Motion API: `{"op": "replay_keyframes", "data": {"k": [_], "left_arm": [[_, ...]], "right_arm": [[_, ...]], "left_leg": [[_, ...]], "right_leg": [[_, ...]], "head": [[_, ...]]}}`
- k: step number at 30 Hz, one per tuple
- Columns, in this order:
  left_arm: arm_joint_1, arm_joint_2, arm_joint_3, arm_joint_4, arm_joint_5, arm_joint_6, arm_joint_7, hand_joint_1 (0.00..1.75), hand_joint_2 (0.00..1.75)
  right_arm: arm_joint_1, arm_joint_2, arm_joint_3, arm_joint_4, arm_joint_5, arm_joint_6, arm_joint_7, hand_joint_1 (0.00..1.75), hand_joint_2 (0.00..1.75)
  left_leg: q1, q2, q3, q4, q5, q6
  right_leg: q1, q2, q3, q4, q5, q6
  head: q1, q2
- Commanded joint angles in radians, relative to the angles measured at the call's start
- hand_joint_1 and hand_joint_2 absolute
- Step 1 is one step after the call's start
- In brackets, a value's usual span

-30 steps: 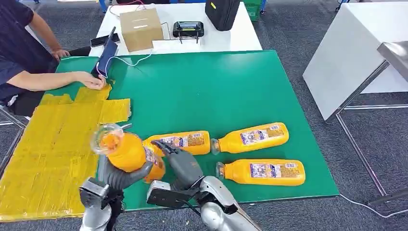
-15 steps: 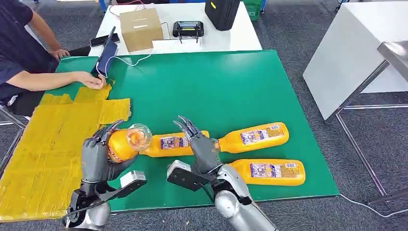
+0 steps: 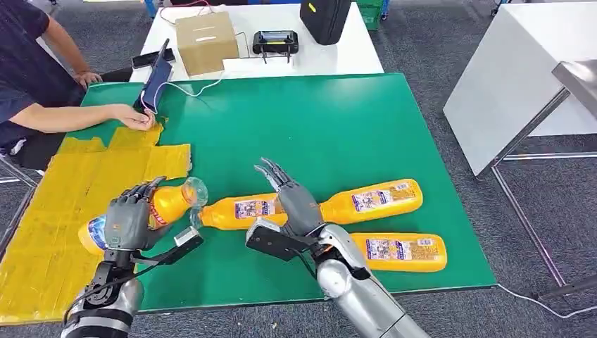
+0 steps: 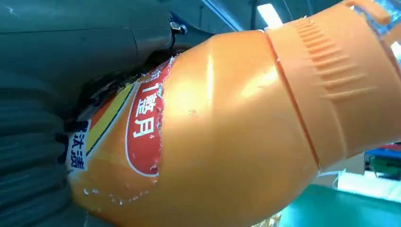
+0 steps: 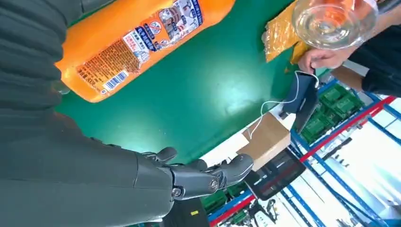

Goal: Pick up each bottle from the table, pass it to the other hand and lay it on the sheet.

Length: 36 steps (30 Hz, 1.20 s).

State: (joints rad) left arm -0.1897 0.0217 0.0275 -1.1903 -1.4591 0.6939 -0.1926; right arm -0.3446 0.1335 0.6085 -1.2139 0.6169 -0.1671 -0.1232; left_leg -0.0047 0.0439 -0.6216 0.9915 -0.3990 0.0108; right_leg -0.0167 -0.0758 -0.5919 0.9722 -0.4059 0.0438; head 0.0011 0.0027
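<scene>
The left hand (image 3: pixel 128 222), dark and jointed, grips a glossy orange plastic bottle (image 3: pixel 151 211) around its middle, holding it nearly level over the edge of the crinkled yellow sheet (image 3: pixel 56 232), its clear ribbed cap end toward the green worktop (image 3: pixel 317 134). The left wrist view shows the bottle's smooth shoulder, a torn red label and a ridged orange collar. The right hand (image 3: pixel 294 201) holds nothing, fingers spread and stretched forward above the lying bottles. Three more orange bottles lie flat on the matte worktop: one (image 3: pixel 239 211) just beside the held bottle's cap, one (image 3: pixel 373 198) beyond the right hand, one (image 3: pixel 398 251) nearest the worktop's front edge. Each carries a printed paper label.
</scene>
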Motion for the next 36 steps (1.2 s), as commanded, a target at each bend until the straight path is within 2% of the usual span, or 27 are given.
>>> {"op": "replay_keyframes", "data": {"k": [1, 7, 12, 15, 20, 21, 22, 27, 29, 34, 36], "left_arm": [[-0.093, 0.038, 0.011, 0.175, -0.074, -0.041, 0.07, 1.75, 1.75], [-0.314, 0.124, -0.025, 0.515, -0.104, -0.046, 0.177, 1.75, 1.75], [-0.358, 0.145, 0.018, 0.584, -0.08, -0.071, 0.171, 1.75, 1.75], [-0.409, 0.149, 0.018, 0.66, -0.085, -0.13, 0.171, 1.75, 1.75], [-0.465, 0.143, -0.004, 0.73, -0.106, -0.188, 0.181, 1.75, 1.75], [-0.471, 0.144, -0.005, 0.741, -0.092, -0.197, 0.149, 0.49, 1.75], [-0.479, 0.145, -0.004, 0.755, -0.093, -0.218, 0.168, 0.0, 0.0], [-0.475, 0.139, -0.009, 0.752, -0.048, -0.22, 0.088, 0.0, 0.0], [-0.477, 0.129, -0.005, 0.745, 0.004, -0.236, 0.017, 0.0, 0.0], [-0.466, 0.108, 0.023, 0.707, 0.17, -0.296, -0.16, 0.0, 0.0], [-0.464, 0.109, 0.023, 0.706, 0.173, -0.297, -0.162, 0.0, 0.0]], "right_arm": [[-0.077, -0.014, 0.018, 0.114, -0.003, 0.02, 0.02, 0.0, 1.75], [-0.218, 0.045, 0.04, 0.319, -0.003, 0.045, 0.041, 0.0, 1.75], [-0.234, 0.061, 0.063, 0.368, 0.008, 0.05, 0.056, 0.0, 1.75], [-0.312, 0.069, 0.11, 0.512, 0.022, 0.12, 0.123, 0.0, 1.75], [-0.391, 0.086, 0.126, 0.672, 0.028, 0.15, 0.14, 0.0, 1.75], [-0.405, 0.091, 0.127, 0.697, 0.03, 0.157, 0.142, 0.0, 1.75], [-0.415, 0.096, 0.127, 0.713, 0.032, 0.16, 0.149, 0.0, 1.75], [-0.438, 0.098, 0.137, 0.755, 0.043, 0.195, 0.173, 0.0, 1.75], [-0.45, 0.092, 0.157, 0.787, 0.059, 0.237, 0.203, 0.0, 1.75], [-0.462, 0.081, 0.176, 0.827, 0.083, 0.243, 0.222, 0.0, 1.75], [-0.462, 0.079, 0.176, 0.827, 0.083, 0.243, 0.222, 0.0, 1.75]], "left_leg": [[0.001, -0.003, 0.003, 0.0, -0.001, -0.001], [0.002, -0.002, 0.002, 0.0, 0.0, -0.002], [0.004, -0.002, 0.003, 0.0, 0.002, -0.004], [0.005, -0.002, 0.004, 0.0, 0.002, -0.004], [0.004, -0.003, 0.001, 0.001, 0.003, -0.003], [0.005, -0.004, 0.002, 0.001, 0.002, -0.004], [0.005, -0.003, 0.0, 0.001, 0.003, -0.004], [0.005, -0.003, 0.001, 0.001, 0.002, -0.004], [0.005, -0.004, 0.001, 0.001, 0.002, -0.004], [0.004, -0.004, 0.0, 0.001, 0.003, -0.003], [0.005, -0.005, 0.001, 0.001, 0.002, -0.003]], "right_leg": [[0.0, 0.004, 0.004, -0.001, -0.001, -0.001], [0.001, 0.004, 0.001, 0.0, 0.0, -0.002], [0.004, 0.006, 0.002, 0.0, 0.001, -0.005], [0.004, 0.006, 0.003, 0.001, 0.001, -0.005], [0.004, 0.002, 0.001, 0.001, 0.001, -0.004], [0.004, 0.004, 0.002, 0.001, 0.001, -0.005], [0.004, 0.003, 0.0, 0.001, 0.001, -0.004], [0.004, 0.004, 0.001, 0.001, 0.001, -0.005], [0.004, 0.004, 0.002, 0.001, 0.001, -0.005], [0.004, 0.002, 0.001, 0.001, 0.001, -0.004], [0.003, 0.003, 0.001, 0.001, 0.001, -0.004]], "head": [[0.0, 0.0], [0.0, 0.0], [0.0, 0.0], [0.0, 0.0], [0.0, 0.0], [0.0, 0.0], [0.0, 0.0], [0.0, 0.0], [0.0, 0.0], [0.0, 0.0], [0.0, 0.0]]}}
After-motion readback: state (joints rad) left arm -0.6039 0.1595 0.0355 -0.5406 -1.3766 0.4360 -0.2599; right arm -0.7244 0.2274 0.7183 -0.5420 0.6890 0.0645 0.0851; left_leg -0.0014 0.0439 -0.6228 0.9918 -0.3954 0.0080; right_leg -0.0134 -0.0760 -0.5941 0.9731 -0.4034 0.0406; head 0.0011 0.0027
